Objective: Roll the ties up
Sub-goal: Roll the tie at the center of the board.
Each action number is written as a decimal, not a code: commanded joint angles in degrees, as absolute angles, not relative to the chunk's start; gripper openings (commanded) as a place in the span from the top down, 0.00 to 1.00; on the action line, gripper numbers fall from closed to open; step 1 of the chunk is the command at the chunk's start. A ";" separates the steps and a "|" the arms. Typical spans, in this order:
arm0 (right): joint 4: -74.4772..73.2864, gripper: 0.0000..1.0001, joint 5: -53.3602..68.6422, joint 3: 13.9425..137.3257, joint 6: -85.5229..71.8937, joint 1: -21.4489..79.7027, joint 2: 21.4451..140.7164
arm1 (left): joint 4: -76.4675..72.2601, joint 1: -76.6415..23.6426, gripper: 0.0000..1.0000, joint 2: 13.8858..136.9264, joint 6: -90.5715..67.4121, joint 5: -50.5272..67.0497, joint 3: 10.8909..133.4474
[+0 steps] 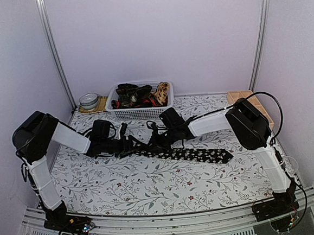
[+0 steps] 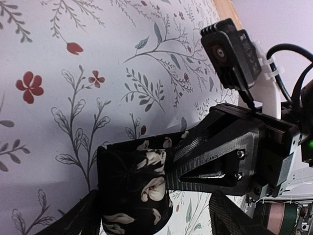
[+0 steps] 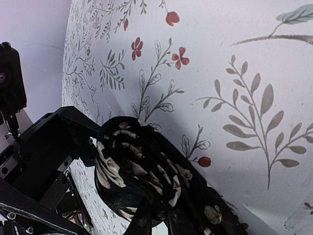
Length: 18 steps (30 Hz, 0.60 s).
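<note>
A black tie with pale flower specks (image 1: 198, 154) lies across the middle of the table. Its left end is wound into a roll (image 2: 132, 188), which also shows end-on in the right wrist view (image 3: 132, 166). My right gripper (image 3: 159, 211) is shut, its fingers pinching the roll's inner layers. It also shows in the top view (image 1: 154, 141). My left gripper (image 2: 154, 218) is open and straddles the roll. One finger (image 2: 78, 215) is against the roll and the other stands apart. In the top view the left gripper (image 1: 131, 145) meets the right one at the roll.
A white basket (image 1: 112, 107) at the back holds several more rolled ties (image 1: 136, 94). A stack of bowls sits on a mat to its left. A wooden box (image 1: 241, 96) stands at the back right. The table wears a floral cloth (image 1: 124, 180).
</note>
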State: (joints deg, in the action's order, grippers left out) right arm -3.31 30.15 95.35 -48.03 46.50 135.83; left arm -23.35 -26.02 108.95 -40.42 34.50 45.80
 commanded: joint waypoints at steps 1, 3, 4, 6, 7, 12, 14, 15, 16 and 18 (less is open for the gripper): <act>-5.50 0.89 28.38 94.92 -47.89 47.22 139.65 | -19.48 -27.82 0.26 112.06 -42.13 32.86 43.97; -5.54 0.89 28.32 94.97 -47.99 47.27 139.61 | -20.94 -28.30 0.31 114.43 -43.18 32.72 43.41; -5.52 0.89 28.28 94.93 -47.92 47.26 139.54 | -21.51 -28.52 0.33 114.91 -43.57 32.58 43.27; -5.48 0.89 28.26 94.79 -47.99 47.19 139.56 | -22.58 -29.03 0.42 115.61 -44.39 31.96 42.99; -5.44 0.89 28.25 94.78 -47.99 47.13 139.49 | -22.87 -29.13 0.49 116.09 -44.82 31.80 42.84; -5.07 0.89 28.01 94.05 -47.99 47.08 138.94 | -22.69 -29.35 0.79 116.09 -45.11 30.00 42.69; -4.99 0.88 27.88 93.58 -47.99 46.91 138.40 | -21.33 -29.43 0.88 115.50 -44.47 29.05 43.08; -4.97 0.84 27.87 93.26 -47.83 46.78 137.97 | -20.15 -29.56 0.94 114.97 -43.84 28.30 43.71; -4.99 0.79 27.79 92.84 -47.73 46.57 137.25 | -18.54 -29.68 0.97 114.41 -43.02 27.32 44.30; -4.75 0.60 27.92 91.41 -47.22 45.81 135.41 | -14.81 -30.03 1.00 113.30 -41.12 24.96 45.78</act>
State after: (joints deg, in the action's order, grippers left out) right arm -2.09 30.06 94.76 -48.18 46.39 135.79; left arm -29.08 -27.59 112.73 -44.29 30.11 45.17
